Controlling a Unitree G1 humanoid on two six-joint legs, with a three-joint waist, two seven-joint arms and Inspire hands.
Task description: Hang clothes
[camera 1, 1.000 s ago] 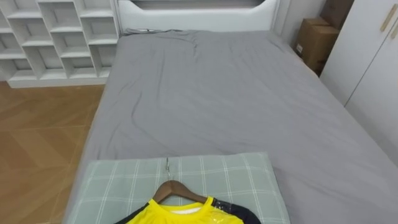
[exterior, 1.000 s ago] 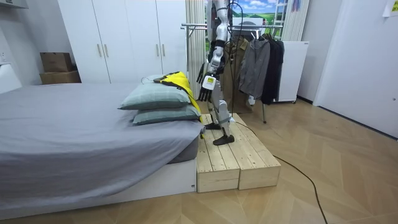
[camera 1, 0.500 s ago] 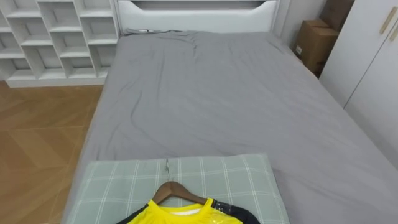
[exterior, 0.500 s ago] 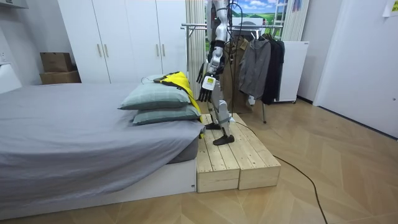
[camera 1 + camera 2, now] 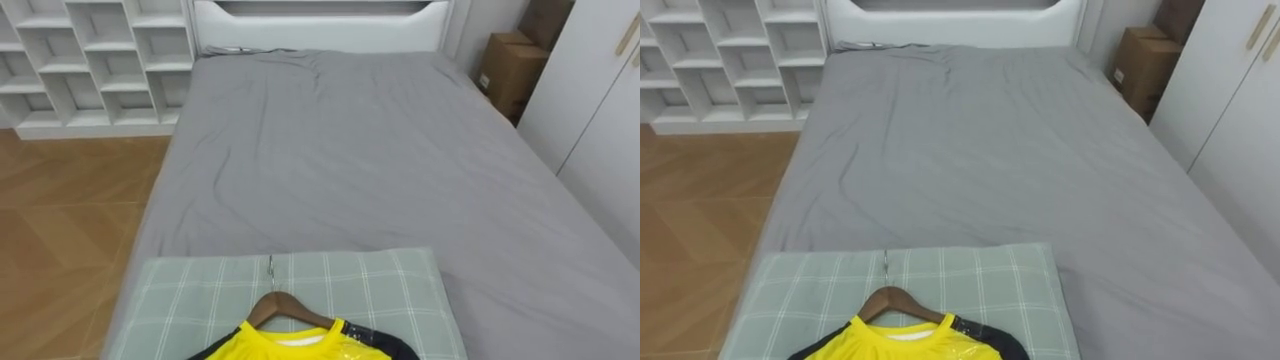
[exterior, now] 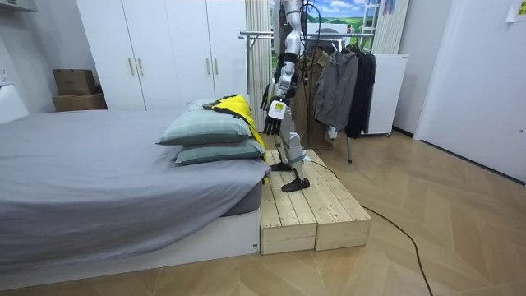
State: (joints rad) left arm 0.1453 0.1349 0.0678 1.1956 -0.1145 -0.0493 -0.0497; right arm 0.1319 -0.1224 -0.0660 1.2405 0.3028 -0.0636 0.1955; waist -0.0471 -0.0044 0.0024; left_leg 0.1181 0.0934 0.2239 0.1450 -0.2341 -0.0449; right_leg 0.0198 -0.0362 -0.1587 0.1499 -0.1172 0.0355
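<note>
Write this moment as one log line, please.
robot: standing on wooden platform by bed | yellow shirt: on hanger, lying on checked pillow | left hand: lowered near pillow

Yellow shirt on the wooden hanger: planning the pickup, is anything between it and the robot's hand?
Nothing visible does: the yellow shirt lies on the green checked pillow, and the left hand hangs beside it.

The robot has silver-grey limbs, black joints, dark feet and a white-tagged dark robot hand (image 6: 272, 102).
</note>
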